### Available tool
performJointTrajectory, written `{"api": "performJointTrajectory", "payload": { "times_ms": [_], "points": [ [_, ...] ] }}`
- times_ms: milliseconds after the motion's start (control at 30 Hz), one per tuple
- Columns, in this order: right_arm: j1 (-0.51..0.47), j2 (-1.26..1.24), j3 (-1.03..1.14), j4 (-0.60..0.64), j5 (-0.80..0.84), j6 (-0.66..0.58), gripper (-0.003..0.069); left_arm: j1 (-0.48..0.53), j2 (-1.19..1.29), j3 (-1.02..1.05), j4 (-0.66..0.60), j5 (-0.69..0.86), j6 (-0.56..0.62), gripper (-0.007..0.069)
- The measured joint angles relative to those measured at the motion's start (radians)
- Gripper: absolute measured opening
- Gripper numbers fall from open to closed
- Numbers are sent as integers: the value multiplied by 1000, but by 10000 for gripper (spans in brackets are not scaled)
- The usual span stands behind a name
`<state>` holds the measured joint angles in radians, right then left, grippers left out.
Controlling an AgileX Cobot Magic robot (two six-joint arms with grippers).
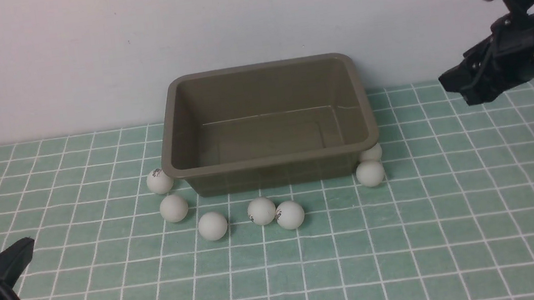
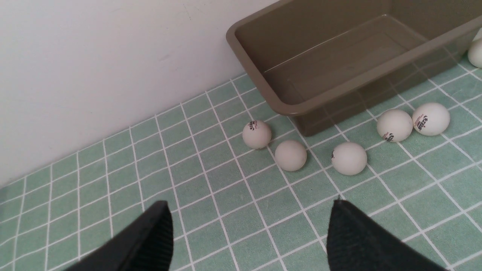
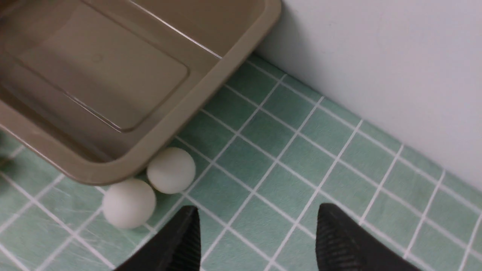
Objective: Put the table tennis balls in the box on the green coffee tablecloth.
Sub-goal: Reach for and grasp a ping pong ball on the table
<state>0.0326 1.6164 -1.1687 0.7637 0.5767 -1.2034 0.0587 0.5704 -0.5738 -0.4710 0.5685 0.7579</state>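
Table tennis balls point(image 1: 261, 211) are scattered beside the empty box point(image 1: 273, 161). Left gripper point(image 2: 248, 241) and right gripper point(image 3: 256, 241) are held apart, empty. One ball must be straddled.

Olive-brown box point(image 1: 272, 160) sits upright and empty at 12 o'clock on the green checked tablecloth point(image 1: 437, 251). Five white balls point(image 1: 262, 211) lie strung from its 8 to 6 o'clock. Two more sit side by side at its 4 o'clock corner.

One table tennis ball point(image 1: 373, 151) half hidden behind the box point(image 1: 273, 161) right front corner
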Motion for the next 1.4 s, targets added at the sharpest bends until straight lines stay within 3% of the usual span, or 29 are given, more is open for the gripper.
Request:
{"api": "performJointTrajectory", "payload": {
  "times_ms": [33,100,300,367,467,700,1067,1233,1400],
  "points": [
    [0,12,0,20,-8,-88,385,0,0,0,-1,0,0,492],
    [0,19,0,36,-8,-135,385,0,0,0,-1,0,0,492],
    [0,105,0,351,23,-447,385,0,0,0,-1,0,0,492],
    [0,148,0,473,62,-519,385,0,0,0,-1,0,0,492],
    [0,201,0,541,65,-563,385,0,0,0,-1,4,0,492],
    [0,303,-1,590,-22,-571,385,0,0,0,-1,6,0,492],
    [0,331,-2,676,54,-551,385,0,0,0,-1,8,0,492],
    [-42,331,-2,652,176,-479,385,0,0,0,-1,30,0,492],
    [-58,331,-4,532,302,-431,385,0,0,0,-1,32,0,492]
  ]
}}
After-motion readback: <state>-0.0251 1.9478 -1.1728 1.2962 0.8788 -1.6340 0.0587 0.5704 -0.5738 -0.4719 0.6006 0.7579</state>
